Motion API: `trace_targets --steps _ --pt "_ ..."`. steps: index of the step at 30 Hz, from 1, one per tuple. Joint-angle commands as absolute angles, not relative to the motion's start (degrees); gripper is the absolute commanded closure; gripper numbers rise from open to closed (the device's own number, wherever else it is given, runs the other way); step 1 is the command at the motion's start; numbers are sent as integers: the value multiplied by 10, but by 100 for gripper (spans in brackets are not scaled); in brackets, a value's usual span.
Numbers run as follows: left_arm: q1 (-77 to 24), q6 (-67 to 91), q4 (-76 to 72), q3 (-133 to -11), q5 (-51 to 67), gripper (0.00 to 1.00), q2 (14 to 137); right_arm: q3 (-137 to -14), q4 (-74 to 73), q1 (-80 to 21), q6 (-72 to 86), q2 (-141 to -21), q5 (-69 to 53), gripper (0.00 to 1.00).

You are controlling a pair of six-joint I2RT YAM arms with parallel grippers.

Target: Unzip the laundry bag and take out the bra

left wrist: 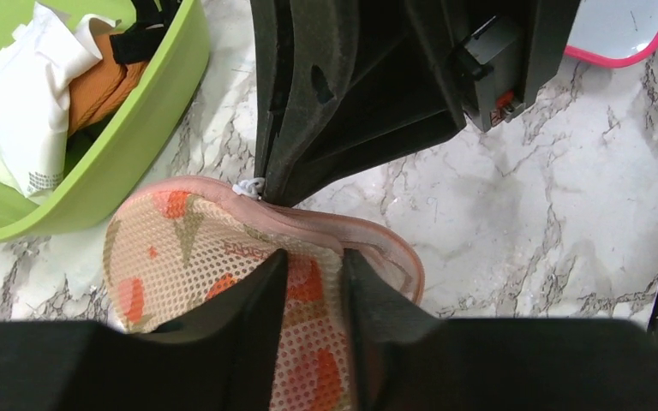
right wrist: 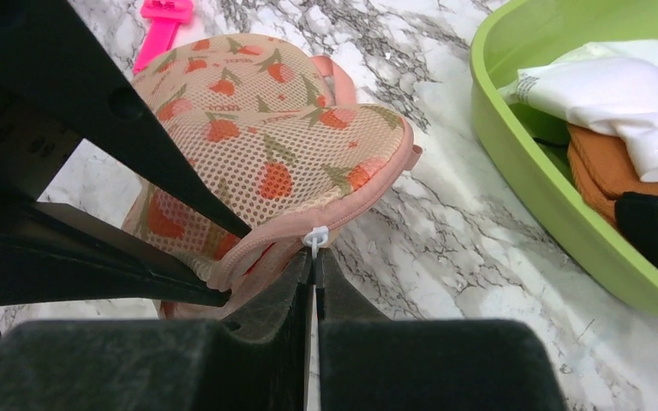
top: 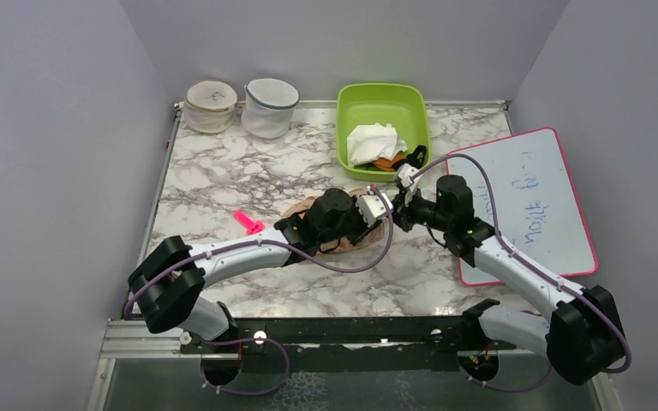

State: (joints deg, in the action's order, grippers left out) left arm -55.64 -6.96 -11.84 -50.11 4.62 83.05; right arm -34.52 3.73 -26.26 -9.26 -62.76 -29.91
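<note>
The peach mesh laundry bag point(right wrist: 274, 145) lies mid-table, mostly hidden under both grippers in the top view point(top: 343, 246). My left gripper point(left wrist: 315, 257) is closing on a fold of the bag's mesh top near its pink zip edging point(left wrist: 368, 229); it also shows in the top view point(top: 375, 221). My right gripper point(right wrist: 317, 255) is shut on the white zip pull point(right wrist: 315, 237) at the bag's edge; it also shows in the top view point(top: 392, 214). A thin red strip point(right wrist: 261, 253) shows in the slit under the edging. The rest of the bra is hidden.
A green bin point(top: 353, 104) behind the bag holds a white cloth point(top: 373, 141) and a black-and-orange garment point(right wrist: 617, 188). Two round mesh tubs point(top: 267, 107) stand at the back left. A pink clip point(top: 247, 223) lies left of the bag. A whiteboard point(top: 531, 201) lies to the right.
</note>
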Motion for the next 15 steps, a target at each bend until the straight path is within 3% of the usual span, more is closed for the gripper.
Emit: trace_targets --steps 1,6,15 --pt "-558 -100 -129 -516 64 85 835 -332 53 -268 -49 -645 -284 99" --pt "-568 -175 -105 -518 103 100 838 -327 62 -266 -21 -671 -261 99" --pt "-584 -264 -125 -477 217 100 817 -321 122 -220 -10 -727 -260 99"
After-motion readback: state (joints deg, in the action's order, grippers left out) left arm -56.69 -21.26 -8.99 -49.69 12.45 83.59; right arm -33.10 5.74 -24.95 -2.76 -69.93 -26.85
